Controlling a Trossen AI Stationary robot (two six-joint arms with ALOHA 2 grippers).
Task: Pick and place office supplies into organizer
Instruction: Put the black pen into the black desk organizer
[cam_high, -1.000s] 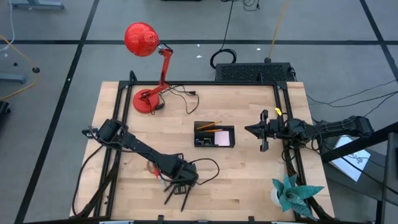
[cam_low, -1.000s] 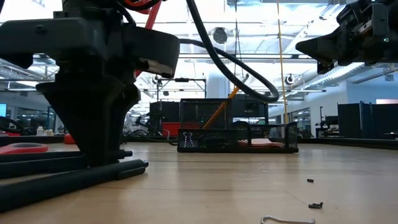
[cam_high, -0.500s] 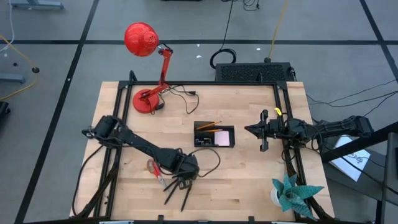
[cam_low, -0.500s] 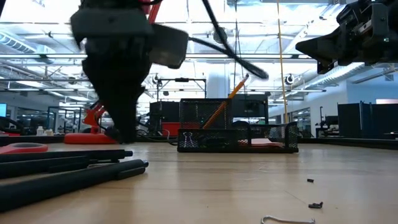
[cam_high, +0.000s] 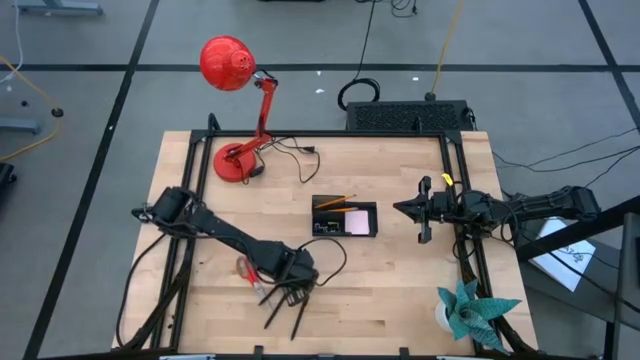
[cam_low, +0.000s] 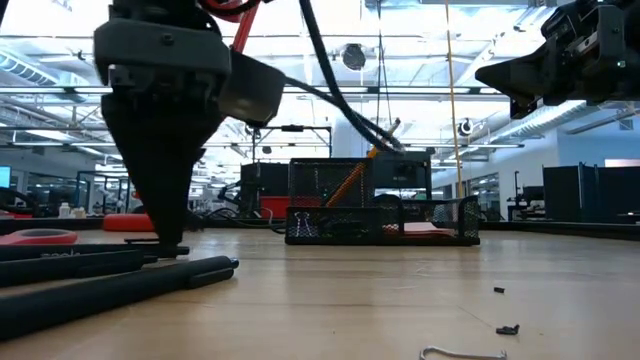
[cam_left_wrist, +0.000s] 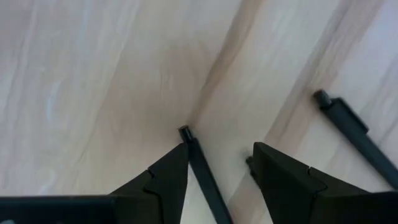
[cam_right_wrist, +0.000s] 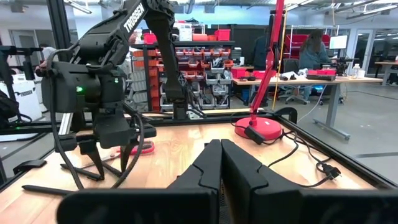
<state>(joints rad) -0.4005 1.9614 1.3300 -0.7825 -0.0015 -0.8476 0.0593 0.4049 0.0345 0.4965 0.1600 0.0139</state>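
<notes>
Now your left gripper (cam_left_wrist: 217, 163) stands low over the desk (cam_high: 400, 300) near its front edge, with the fingers apart and nothing held. Between the two fingertips (cam_left_wrist: 171, 165) lies one black pen (cam_left_wrist: 202, 171), and its tip reaches just past them. The pen's long axis goes through the gap, roughly along the direction the wrist camera looks, so the fingers stand on its two sides and I judge that closing them would catch it across its thin body. A second pen (cam_left_wrist: 354, 134) lies just beside, outside the fingers. In the high view the red-handled scissors (cam_high: 248, 272) lie touching or almost touching the pens, on the side toward the desk's left edge. The organizer (cam_high: 343, 218) sits well apart, near the middle of the desk, with an orange pencil (cam_low: 350, 180) already leaning inside. Your right gripper (cam_right_wrist: 221, 165) waits closed and empty near the right edge, so the left arm is clearly the nearer one.
</notes>
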